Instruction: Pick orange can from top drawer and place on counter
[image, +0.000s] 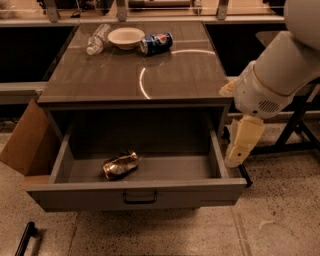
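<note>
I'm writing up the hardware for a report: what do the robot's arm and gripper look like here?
The arm is thick and white, built of rounded segments, with a small vent grille near its lower joint. The gripper, outside the right wall of the drawer, is a cream-yellow tapering piece. No cables or markings show.

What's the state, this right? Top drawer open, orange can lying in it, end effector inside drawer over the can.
No. Camera view shows the end effector outside the top drawer, beside its right wall, not over the orange can. Drawer open, can lying in it: correct.
</note>
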